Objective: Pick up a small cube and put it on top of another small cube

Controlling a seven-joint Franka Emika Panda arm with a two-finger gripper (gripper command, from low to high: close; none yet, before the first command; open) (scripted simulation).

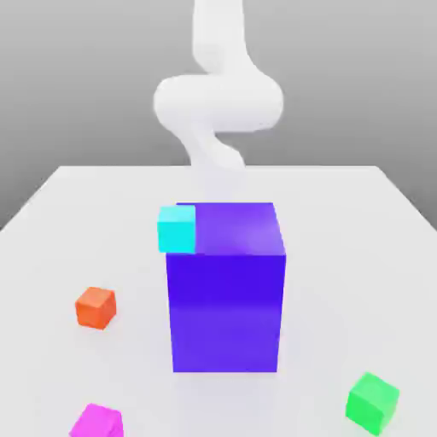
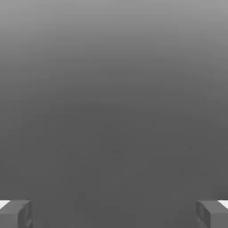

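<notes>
The gripper (image 2: 114,213) stands wide open with nothing between its fingers (image 2: 18,213); past them there is just plain grey. The arm (image 1: 218,102) rises at the far edge of the white table (image 1: 358,222), behind a big blue block (image 1: 226,290). The pink cube (image 1: 96,422) sits at the near edge of the table, well apart from the arm, toward the exterior view's left. The green cube (image 1: 372,403) rests near the same edge toward the exterior view's right, far from the pink one, with the block between and behind them. A cyan cube (image 1: 177,228) shows at the block's upper left corner, and an orange cube (image 1: 95,307) lies to the block's left.
</notes>
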